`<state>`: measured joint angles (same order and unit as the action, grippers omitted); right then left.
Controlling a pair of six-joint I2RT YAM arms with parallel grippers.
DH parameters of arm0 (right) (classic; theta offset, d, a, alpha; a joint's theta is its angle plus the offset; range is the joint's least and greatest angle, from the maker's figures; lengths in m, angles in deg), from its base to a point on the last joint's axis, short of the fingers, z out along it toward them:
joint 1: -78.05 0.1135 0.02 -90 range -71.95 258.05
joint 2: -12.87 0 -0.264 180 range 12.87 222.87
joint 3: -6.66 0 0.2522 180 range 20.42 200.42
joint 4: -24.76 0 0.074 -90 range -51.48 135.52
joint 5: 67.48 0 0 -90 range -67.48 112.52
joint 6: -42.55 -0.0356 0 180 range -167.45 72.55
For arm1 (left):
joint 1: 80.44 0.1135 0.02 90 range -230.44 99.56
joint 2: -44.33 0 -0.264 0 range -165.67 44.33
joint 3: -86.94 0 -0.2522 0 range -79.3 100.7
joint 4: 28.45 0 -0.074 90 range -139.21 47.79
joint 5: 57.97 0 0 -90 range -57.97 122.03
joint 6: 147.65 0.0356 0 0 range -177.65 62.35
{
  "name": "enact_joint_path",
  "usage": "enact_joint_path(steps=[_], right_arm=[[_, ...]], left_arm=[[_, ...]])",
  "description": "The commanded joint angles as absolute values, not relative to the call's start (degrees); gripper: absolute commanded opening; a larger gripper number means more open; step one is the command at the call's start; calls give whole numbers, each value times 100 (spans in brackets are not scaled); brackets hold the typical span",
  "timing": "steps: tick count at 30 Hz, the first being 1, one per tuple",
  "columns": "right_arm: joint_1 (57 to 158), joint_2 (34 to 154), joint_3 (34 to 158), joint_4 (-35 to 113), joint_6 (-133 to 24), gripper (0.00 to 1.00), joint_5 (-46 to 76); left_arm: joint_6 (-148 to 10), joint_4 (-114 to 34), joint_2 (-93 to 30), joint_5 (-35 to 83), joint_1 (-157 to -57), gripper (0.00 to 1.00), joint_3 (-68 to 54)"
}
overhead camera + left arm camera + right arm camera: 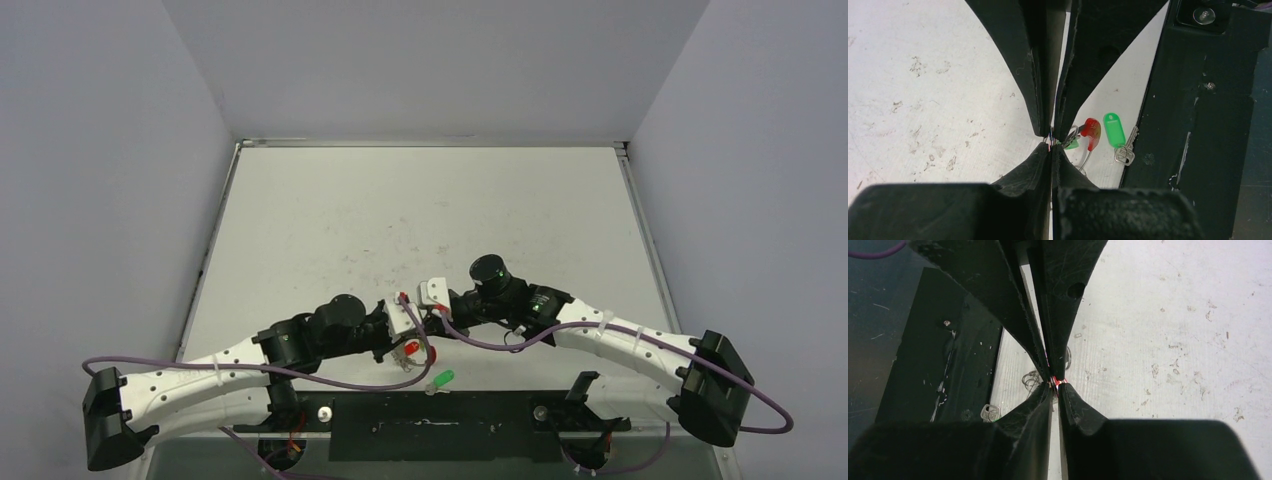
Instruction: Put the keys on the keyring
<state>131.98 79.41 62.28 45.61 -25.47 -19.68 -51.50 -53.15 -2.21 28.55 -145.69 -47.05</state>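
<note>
Both grippers meet tip to tip low over the table's front middle. My left gripper (pixel 410 330) (pixel 1050 146) is shut on a thin metal strand of the keyring. My right gripper (pixel 432 318) (pixel 1055 383) is shut on the keyring too, with a bit of red showing between its tips. The ring's red sleeve (pixel 412 347) (pixel 1091 132) and a silvery wire arc (pixel 1087 160) hang beside the fingers. One green-headed key (pixel 440 380) (pixel 1114 129) lies loose on the table by the front edge. A second green head (pixel 1071 144) shows partly, right by the ring.
A black mounting plate (pixel 440 420) (pixel 1198 125) (pixel 923 350) runs along the table's front edge, close to the loose key. Purple cables (pixel 480 345) trail from both arms. Grey walls enclose the white table (pixel 420 210) on three sides.
</note>
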Motion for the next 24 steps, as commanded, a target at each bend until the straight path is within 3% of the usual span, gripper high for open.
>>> enact_joint_path(steps=[1,2,4,8,10,16,21,24], right_arm=[[13377,8077,6376,4146,-2710,8,-1863],[13377,8089,6375,4129,-2721,2,-1862],[13382,8097,6371,4155,-2714,0,-1853],[13312,8062,6191,3907,-2948,0,-1900],[13197,7985,5989,3401,-3251,0,-1956],[12782,7660,5112,1354,-4565,0,-2045],[12763,7500,4647,119,-5141,0,-2010],[12763,7507,4436,-567,-5475,0,-2019]], left_arm=[[-5172,-4826,-189,2714,-14600,0,-4639],[-5168,-4820,-190,2717,-14600,0,-4654],[-5183,-4847,-165,2743,-14600,0,-4659],[-5362,-4991,44,3095,-14600,35,-4712],[-5465,-5109,278,3367,-14601,41,-4772],[-5656,-4607,1518,3584,-14598,43,-5598],[-5606,-3390,2382,3217,-14597,32,-6550],[-5550,-2667,2589,2882,-14598,31,-7005]])
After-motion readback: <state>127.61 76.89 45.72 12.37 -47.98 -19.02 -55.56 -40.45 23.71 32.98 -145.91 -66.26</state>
